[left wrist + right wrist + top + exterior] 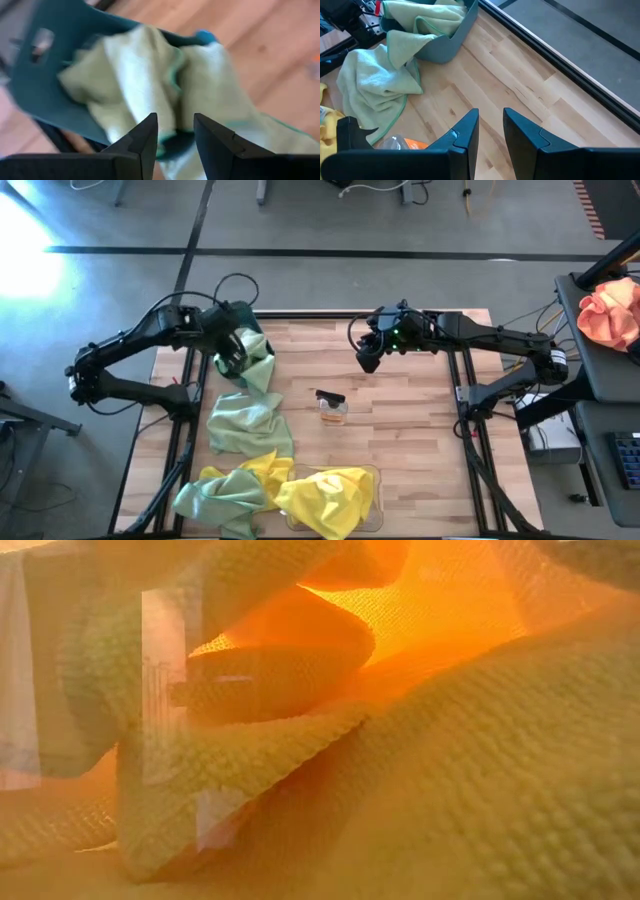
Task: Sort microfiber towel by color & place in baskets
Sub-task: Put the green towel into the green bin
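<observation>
towels first, from above: a sage green towel spills out of the teal basket near the far left corner of the bench, its tail trailing toward a second green towel lying flat on the wood along the left side. at the near edge a third green towel sits bunched by the near left corner, touching a yellow towel, and another yellow towel lies heaped in the clear basket. the left gripper hangs right over the teal basket; the right gripper hovers over bare wood toward the far edge, well apart from any cloth. a small amber-and-black object stands mid-bench.

low view: yellow cloth fills nearly everything, pressed up against the camera.

left wrist view: the left gripper has its fingers narrowly parted with nothing between them, just above the green towel draped in the teal basket.

right wrist view: the right gripper is narrowly parted and empty over bare planks, with the teal basket and its green towel beyond, and the flat green towel beside it.
</observation>
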`<move>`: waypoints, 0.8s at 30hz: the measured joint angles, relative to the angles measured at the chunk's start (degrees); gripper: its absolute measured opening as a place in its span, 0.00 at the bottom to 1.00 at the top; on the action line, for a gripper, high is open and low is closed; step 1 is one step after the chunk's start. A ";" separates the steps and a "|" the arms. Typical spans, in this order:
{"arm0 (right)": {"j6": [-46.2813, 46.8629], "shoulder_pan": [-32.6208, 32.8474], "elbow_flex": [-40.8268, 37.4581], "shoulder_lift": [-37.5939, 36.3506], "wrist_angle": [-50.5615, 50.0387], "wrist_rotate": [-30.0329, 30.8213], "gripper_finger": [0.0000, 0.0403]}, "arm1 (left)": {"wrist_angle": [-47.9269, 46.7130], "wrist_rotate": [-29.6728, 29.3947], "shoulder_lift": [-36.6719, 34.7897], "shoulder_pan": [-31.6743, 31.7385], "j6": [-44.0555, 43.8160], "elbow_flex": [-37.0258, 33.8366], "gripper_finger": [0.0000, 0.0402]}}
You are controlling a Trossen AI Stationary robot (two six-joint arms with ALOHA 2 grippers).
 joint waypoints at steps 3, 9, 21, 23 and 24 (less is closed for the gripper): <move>-0.04 -0.01 -0.55 0.00 -0.01 -0.02 0.20 | -0.10 2.48 -0.06 -2.77 -2.50 -0.13 0.28; -0.16 -0.01 -2.23 0.00 -0.05 -0.04 0.20 | 0.08 3.99 -0.22 -11.53 -10.89 0.33 0.28; -0.03 0.02 -2.88 0.00 -0.03 -0.33 0.20 | 3.15 0.33 1.71 -32.34 -27.44 -5.98 0.28; -0.03 0.02 -2.88 0.00 -0.05 -0.63 0.20 | 5.99 -1.10 2.25 -34.64 -28.30 -9.16 0.28; -0.07 0.02 -2.88 0.00 -0.11 -0.65 0.20 | 7.41 -1.19 2.50 -35.40 -28.87 -10.85 0.28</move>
